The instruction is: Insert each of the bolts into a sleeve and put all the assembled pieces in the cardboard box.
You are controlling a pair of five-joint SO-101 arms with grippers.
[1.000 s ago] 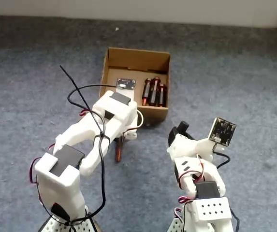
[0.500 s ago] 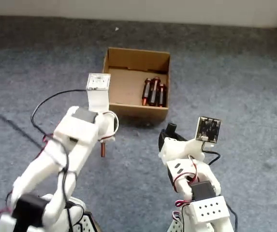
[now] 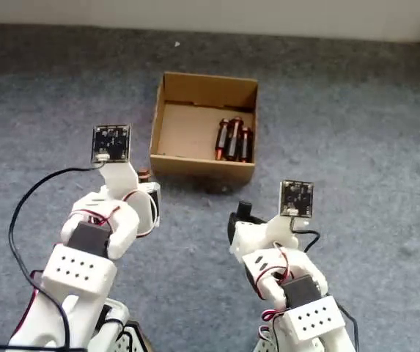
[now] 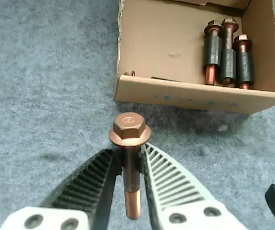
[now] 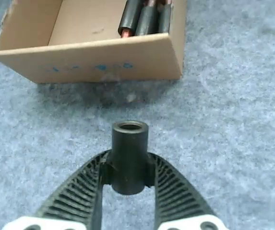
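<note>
My left gripper (image 4: 130, 151) is shut on a copper bolt (image 4: 129, 165), whose hex head points toward the cardboard box (image 4: 199, 96). From above, this gripper (image 3: 151, 199) sits just left of the box's front wall (image 3: 202, 167), the bolt head (image 3: 144, 174) near the corner. My right gripper (image 5: 129, 160) is shut on a black sleeve (image 5: 129, 153), bore end facing the box (image 5: 94, 60). In the high view the sleeve (image 3: 242, 211) is in front of the box's right corner. Three assembled pieces (image 3: 233, 139) lie side by side at the box's right side (image 4: 226, 55).
Grey carpet (image 3: 356, 147) covers the whole work surface. The left half of the box floor (image 3: 184, 132) is bare cardboard except for a copper-ended piece against the front wall. A pale wall strip (image 3: 268, 15) runs along the far edge. Both arm bases stand at the near edge.
The left arm has drawn back and swung left from beside the box, turning the bolt up toward the box. The right arm shifted left with the sleeve.
</note>
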